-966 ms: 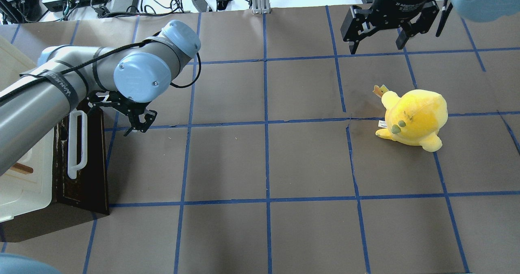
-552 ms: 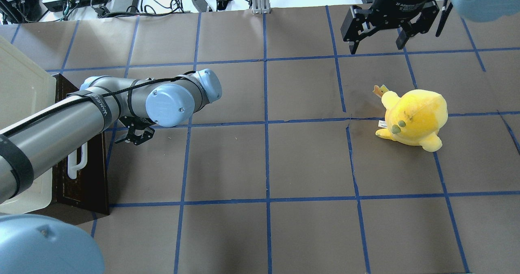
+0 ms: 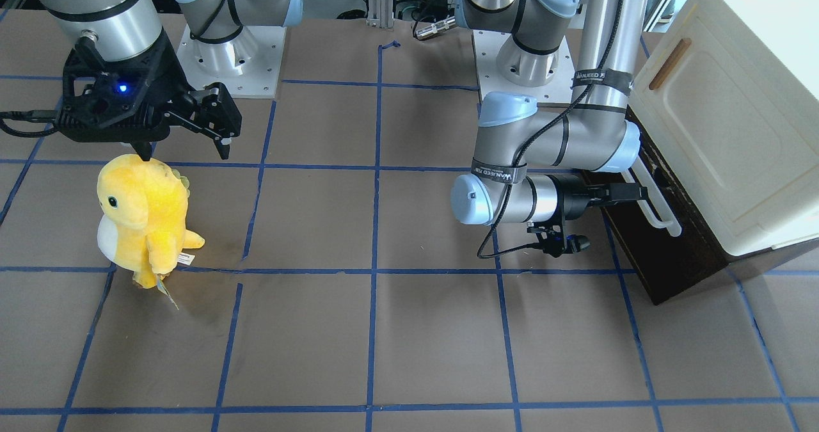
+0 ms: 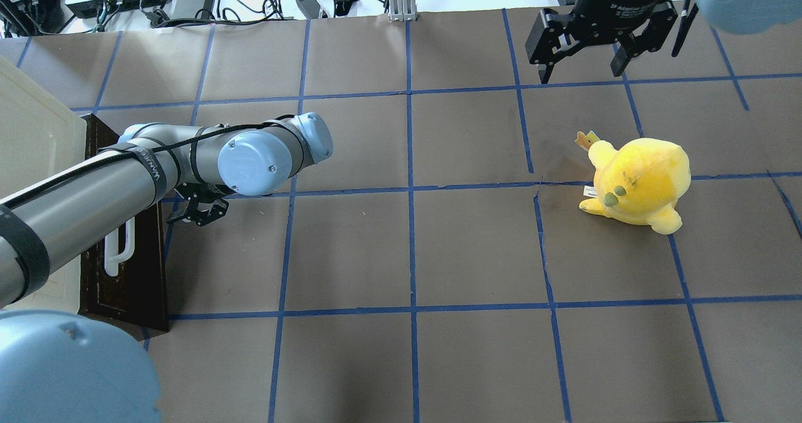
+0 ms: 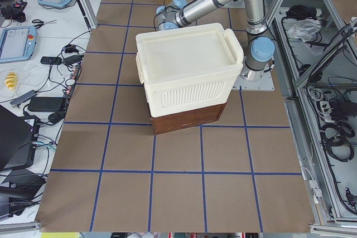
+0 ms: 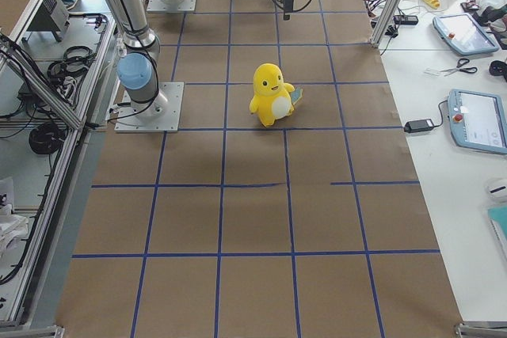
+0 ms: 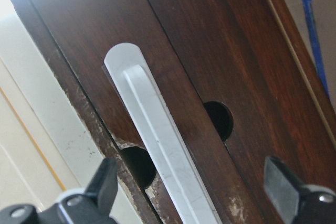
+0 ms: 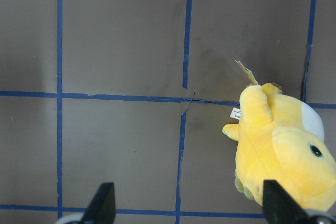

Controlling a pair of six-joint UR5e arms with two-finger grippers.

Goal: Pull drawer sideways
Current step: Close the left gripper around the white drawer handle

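The dark-brown drawer [image 3: 646,253] sits under a cream-white cabinet [image 3: 716,118], with its white bar handle [image 3: 659,211] on the front. It also shows in the overhead view [image 4: 125,285] and the left wrist view [image 7: 220,61]. My left gripper [image 3: 640,192] points at the drawer front, close to the handle. It is open in the left wrist view [image 7: 191,198], one finger on each side of the handle [image 7: 163,150], touching nothing I can see. My right gripper [image 4: 579,59] hangs open and empty at the far right of the table.
A yellow plush toy [image 4: 639,182] stands on the brown paper-covered table on the right side, below my right gripper [image 3: 185,147]. It also shows in the right wrist view [image 8: 278,150]. Blue tape lines mark the table. Cables and power supplies lie past the far edge.
My left arm has swung down and lower, and its gripper has moved in towards the drawer front and handle. The right arm and the plush toy have not moved.
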